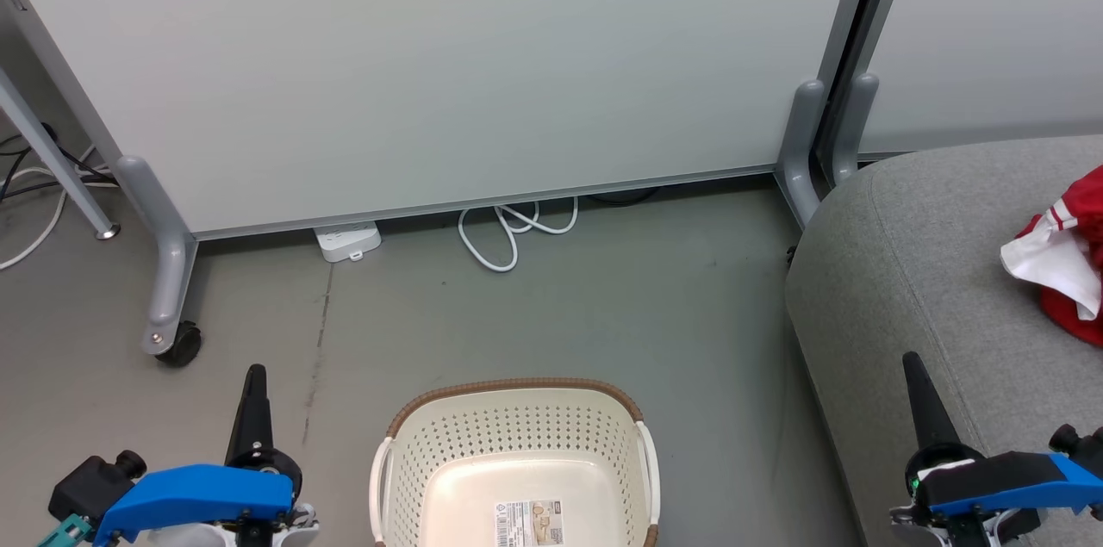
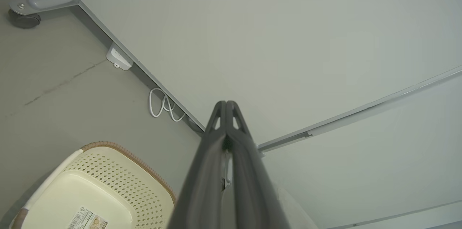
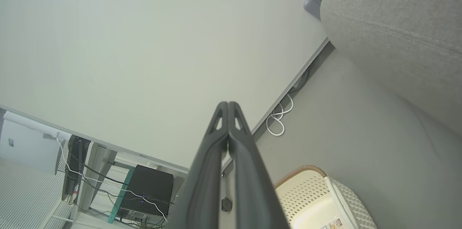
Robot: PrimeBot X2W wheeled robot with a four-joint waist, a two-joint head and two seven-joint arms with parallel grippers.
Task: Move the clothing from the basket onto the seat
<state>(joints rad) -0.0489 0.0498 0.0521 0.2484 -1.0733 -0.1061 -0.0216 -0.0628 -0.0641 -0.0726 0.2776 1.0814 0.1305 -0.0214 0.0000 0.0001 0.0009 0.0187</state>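
Fingers (image 2: 214,146) of the left gripper (image 1: 255,379) are pressed together at the tips and grasp nothing; the left wrist view confirms no gap between the tips. Fingers (image 3: 216,142) of the right gripper (image 1: 915,379) are likewise clenched and carry nothing.

Left gripper: low at the left of the head view, over the floor (image 1: 603,314), left of the basket (image 1: 517,385) and apart from it. Right gripper: low at the right, over the front part of the seat (image 1: 905,254); whether it touches the upholstery cannot be told.

Basket: upright on the floor between the two grippers, near edge cut off by the frame. Its pale inner bottom shows bare, with a printed label (image 1: 528,523) on it.

Clothing (image 1: 1068,263): a crumpled red and white bundle lying on the seat at the far right, partly cut off by the frame edge. A striped trim is visible on it. Whether it is one garment or two cannot be told. It lies well apart from the basket and from both grippers.

Surroundings: a pale partition panel (image 1: 474,56) on castered feet stands beyond the basket. A white power strip (image 1: 347,239) and a looped white cable (image 1: 508,233) lie on the floor at its lower edge.
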